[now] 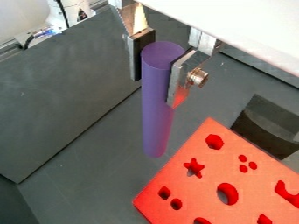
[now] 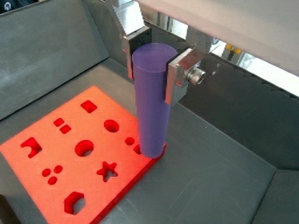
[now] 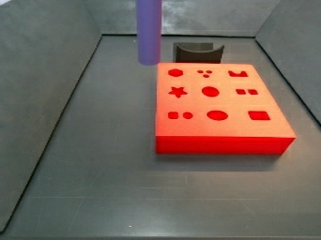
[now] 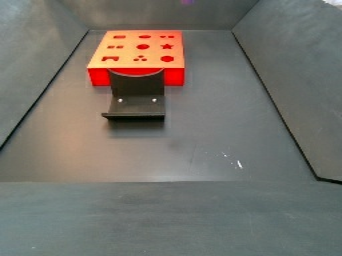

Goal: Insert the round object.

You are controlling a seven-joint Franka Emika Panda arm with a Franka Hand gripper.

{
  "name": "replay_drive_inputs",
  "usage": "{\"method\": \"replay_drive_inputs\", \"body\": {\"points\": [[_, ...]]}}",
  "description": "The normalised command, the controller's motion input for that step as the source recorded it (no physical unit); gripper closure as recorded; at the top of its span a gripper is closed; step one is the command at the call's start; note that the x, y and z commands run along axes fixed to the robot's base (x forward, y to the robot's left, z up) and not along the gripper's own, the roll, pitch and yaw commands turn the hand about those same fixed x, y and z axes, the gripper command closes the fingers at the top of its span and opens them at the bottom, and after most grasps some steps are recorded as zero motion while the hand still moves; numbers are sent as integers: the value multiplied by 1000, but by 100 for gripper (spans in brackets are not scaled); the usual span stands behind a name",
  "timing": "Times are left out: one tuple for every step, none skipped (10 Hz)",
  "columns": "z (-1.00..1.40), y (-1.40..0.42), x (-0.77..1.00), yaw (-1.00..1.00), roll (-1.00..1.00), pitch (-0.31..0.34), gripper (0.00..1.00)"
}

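Note:
My gripper [image 1: 155,74] is shut on the round object, a long purple cylinder [image 1: 156,114], and holds it upright by its upper end; both wrist views show this [image 2: 152,74]. The silver fingers [image 2: 181,77] press its sides. The peg [image 2: 149,114] hangs in the air, with its lower end just beside an edge of the red block [image 2: 82,149], which has several shaped holes. In a side view the peg [image 3: 149,28] hangs off the far left corner of the block [image 3: 223,108], and the gripper is out of frame there.
A dark grey curved holder [image 3: 197,50] sits on the floor against the red block [image 4: 138,52], on its near side in a side view [image 4: 135,95]. It also shows in a wrist view [image 1: 271,122]. Dark sloping walls [image 3: 63,112] enclose the grey floor.

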Motion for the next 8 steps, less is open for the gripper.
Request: {"method": "replay_drive_inputs", "body": {"points": [[-331, 194, 151, 0, 181, 0, 100], [-374, 266, 486, 37, 167, -4, 100], [-277, 277, 889, 89, 63, -66, 100], [-240, 280, 1000, 0, 0, -74, 100], [-220, 269, 1000, 0, 0, -84, 100], [-217, 280, 1000, 11, 0, -86, 100], [-266, 320, 991, 31, 0, -84, 100], [-271, 300, 977, 43, 0, -83, 100]]}}
